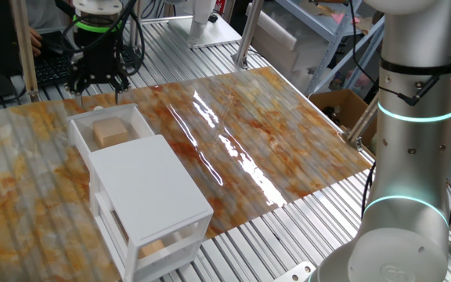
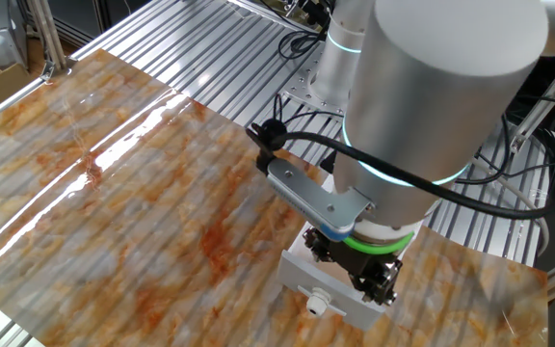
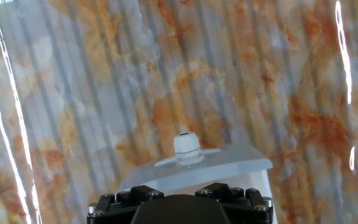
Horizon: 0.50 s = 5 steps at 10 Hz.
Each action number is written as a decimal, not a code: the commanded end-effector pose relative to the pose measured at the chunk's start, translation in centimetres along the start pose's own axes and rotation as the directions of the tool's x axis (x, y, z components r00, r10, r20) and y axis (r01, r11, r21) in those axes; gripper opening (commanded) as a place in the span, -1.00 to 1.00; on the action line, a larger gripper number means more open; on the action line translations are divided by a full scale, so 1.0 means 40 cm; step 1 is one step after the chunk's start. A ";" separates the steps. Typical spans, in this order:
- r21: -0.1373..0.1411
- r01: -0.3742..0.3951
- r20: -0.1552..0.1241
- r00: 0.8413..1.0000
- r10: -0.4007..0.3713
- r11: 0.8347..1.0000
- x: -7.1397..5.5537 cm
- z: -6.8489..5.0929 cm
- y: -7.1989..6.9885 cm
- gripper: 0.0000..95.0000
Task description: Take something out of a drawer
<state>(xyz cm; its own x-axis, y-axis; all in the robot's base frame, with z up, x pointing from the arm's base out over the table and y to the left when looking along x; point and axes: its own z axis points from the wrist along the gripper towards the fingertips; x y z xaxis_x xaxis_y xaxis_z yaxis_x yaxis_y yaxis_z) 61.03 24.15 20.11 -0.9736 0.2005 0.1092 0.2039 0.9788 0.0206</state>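
Note:
The white drawer point(image 1: 81, 129) is pulled out of the top of the small white cabinet point(image 1: 147, 184). The tan wooden block point(image 1: 112, 131) lies inside it, uncovered. My gripper point(image 1: 98, 84) hangs just inside the drawer's far front wall, above the drawer, fingers apart and empty. In the other fixed view the gripper point(image 2: 374, 280) sits over the drawer front, whose white knob point(image 2: 316, 305) shows below; the block is hidden there. The hand view shows the drawer front point(image 3: 229, 168) and its knob point(image 3: 187, 146); only the gripper's black body point(image 3: 179, 208) shows at the bottom edge.
The cabinet's lower drawer point(image 1: 159, 247) holds a tan lump behind frosted plastic. A glossy marbled orange mat point(image 1: 272, 133) covers the table. A second arm's grey body point(image 1: 409, 141) stands at the right. A cardboard box point(image 1: 339, 106) sits off the table's right edge.

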 end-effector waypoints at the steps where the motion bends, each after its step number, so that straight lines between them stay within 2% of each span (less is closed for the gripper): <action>1: 0.005 0.009 0.003 1.000 -0.009 1.000 0.006 0.006 0.000 0.60; 3: 0.017 0.036 0.005 0.999 -0.036 0.999 0.020 0.022 0.000 0.60; 5: 0.018 0.048 0.007 0.999 -0.048 0.999 0.029 0.035 -0.004 0.60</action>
<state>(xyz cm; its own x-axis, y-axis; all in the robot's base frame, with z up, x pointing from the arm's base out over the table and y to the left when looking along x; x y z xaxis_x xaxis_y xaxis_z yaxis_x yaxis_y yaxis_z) 59.44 24.20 18.63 -0.9834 0.1512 0.1006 0.1530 0.9882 0.0108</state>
